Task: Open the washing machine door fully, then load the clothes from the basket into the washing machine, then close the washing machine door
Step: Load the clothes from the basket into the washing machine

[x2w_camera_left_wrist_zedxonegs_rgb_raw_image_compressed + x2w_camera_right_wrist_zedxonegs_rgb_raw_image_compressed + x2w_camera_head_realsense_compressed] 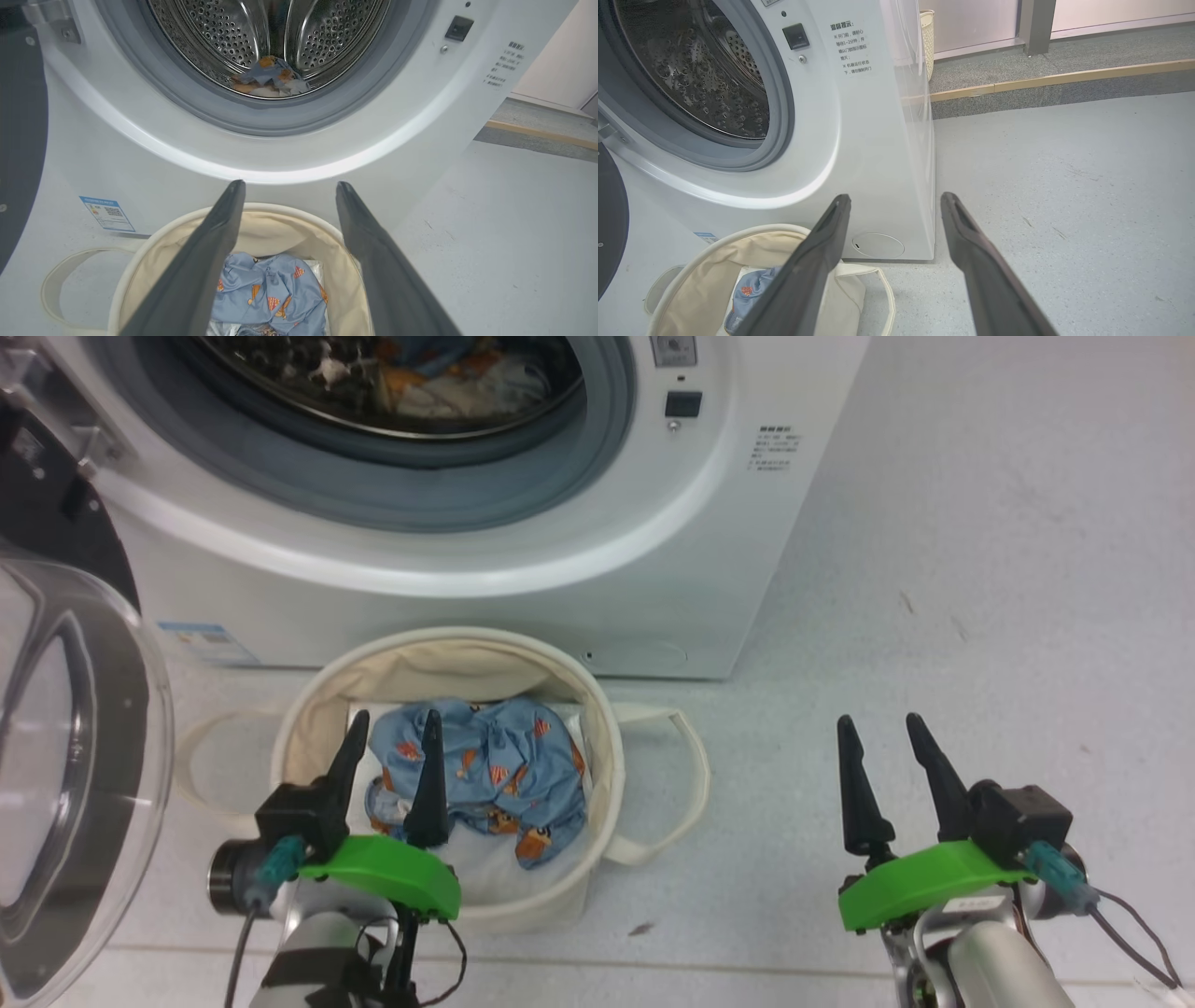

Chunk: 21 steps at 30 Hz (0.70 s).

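just above the basket (448,639), the left gripper (396,717) hangs spread and empty, likely poised to dip for the clothes (504,756), a crumpled blue piece with orange spots inside the basket; right of the basket, the right gripper (878,721) waits spread, empty; left of the basket the washing machine door (84,756) stands wide.

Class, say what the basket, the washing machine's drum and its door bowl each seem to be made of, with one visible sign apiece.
The basket looks like matte cream canvas: its wall slumps and creases. The drum looks like shiny metal, perhaps stainless steel, punched all over with small holes. The door bowl is clear and glossy, glass or plastic; the look leaves that open.
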Motion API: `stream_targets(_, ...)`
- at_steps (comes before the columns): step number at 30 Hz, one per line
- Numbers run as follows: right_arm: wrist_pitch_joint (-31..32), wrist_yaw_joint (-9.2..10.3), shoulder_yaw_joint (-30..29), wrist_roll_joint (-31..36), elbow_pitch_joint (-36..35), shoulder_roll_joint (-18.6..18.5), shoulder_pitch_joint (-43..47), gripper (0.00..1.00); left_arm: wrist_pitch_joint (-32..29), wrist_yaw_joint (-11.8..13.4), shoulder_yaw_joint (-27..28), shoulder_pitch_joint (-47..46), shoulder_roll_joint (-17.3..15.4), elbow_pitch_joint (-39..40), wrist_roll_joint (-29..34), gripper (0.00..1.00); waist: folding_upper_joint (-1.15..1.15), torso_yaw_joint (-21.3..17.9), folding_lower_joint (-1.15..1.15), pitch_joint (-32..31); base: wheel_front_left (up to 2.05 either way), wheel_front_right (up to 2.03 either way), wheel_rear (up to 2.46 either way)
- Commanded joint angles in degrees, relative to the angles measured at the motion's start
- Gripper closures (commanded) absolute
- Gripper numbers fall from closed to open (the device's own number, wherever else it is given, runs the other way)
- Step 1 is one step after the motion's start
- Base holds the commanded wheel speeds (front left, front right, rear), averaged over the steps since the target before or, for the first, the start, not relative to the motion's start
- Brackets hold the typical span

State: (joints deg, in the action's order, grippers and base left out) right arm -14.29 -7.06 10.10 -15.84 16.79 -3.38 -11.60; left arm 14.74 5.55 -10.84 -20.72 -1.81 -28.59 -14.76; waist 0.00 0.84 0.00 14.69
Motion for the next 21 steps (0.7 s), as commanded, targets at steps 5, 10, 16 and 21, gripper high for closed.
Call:
stream_targets(5,-0.7,-0.43,1.0,0.7,-3.4,0.5,-2.8,0.00,0.3,1.4,0.6,-5.4,-1.1,-3.6,2.0,0.00,0.00,-0.5,0.00,4.9,0.00,0.00,0.00)
stream_targets(10,-0.7,-0.43,0.5,0.0,-6.4,0.5,-3.9,0.00,0.3,1.4,-2.4,-11.0,-1.1,-13.3,0.7,0.00,0.00,-0.7,0.00,11.6,0.00,0.00,0.00)
stream_targets(16,-0.7,-0.43,1.0,0.1,-8.3,-0.1,-5.8,0.00,0.0,0.7,-5.6,-19.7,-1.1,-27.2,-3.5,0.00,0.00,-0.9,0.00,19.2,0.00,0.00,0.00)
stream_targets(21,-0.7,-0.43,1.2,-0.1,-10.3,-0.6,-8.2,0.00,-1.9,0.2,-9.8,-28.3,-1.1,-37.0,-6.0,0.00,0.00,-1.7,0.00,25.9,0.00,0.00,0.00)
